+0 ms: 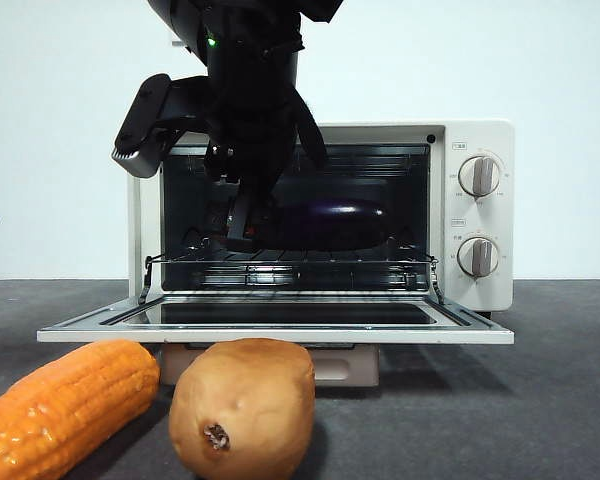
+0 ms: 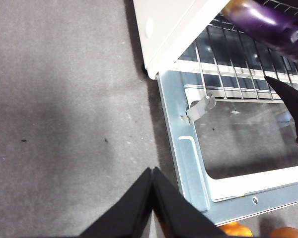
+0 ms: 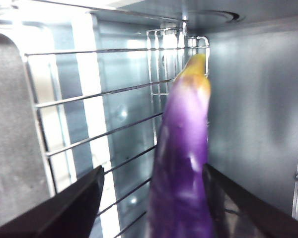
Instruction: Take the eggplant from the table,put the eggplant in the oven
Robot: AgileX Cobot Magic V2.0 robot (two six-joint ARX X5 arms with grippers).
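From the front I'm counting one eggplant [image 1: 325, 222] lying on the rack inside the open oven [image 1: 475, 140], one corn cob [image 1: 65, 405] and one potato [image 1: 242, 408] on the table [image 1: 540, 400]. The right gripper [image 1: 242, 215] is reaching into the oven.

The left wrist alone is showing the left gripper [image 2: 152, 173] closed over bare table.

The right wrist is showing jaws spread, flanking the eggplant [image 3: 181, 163].

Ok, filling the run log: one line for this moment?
right gripper: open, astride eggplant | eggplant: on oven rack | left gripper: shut, over table
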